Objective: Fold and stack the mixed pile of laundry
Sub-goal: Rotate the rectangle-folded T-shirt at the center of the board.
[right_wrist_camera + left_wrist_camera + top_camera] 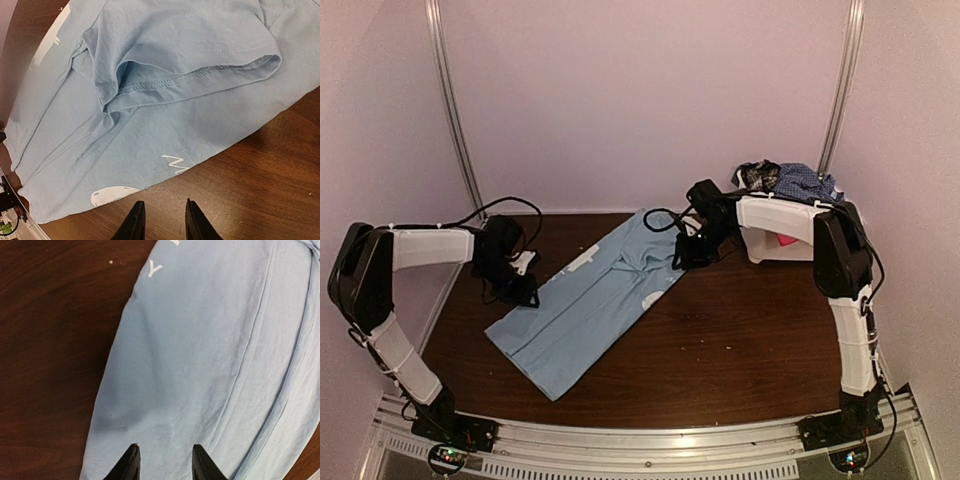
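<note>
A light blue T-shirt [592, 296] lies folded lengthwise on the dark wooden table [740, 340], running from back centre to front left. My left gripper [517, 288] hovers over its left edge, open and empty; the left wrist view shows the blue cloth [210, 355] under the fingertips [131, 460]. My right gripper [692, 252] is open and empty above bare wood beside the shirt's right edge [165, 120], near a sleeve fold. More of the laundry pile, a blue check shirt [805, 182], a plaid piece [757, 173] and a pink piece [785, 239], sits in the basket.
A white plastic basket [770, 246] stands at the back right corner behind my right arm. White walls close in the table on three sides. A metal rail [650, 440] runs along the near edge.
</note>
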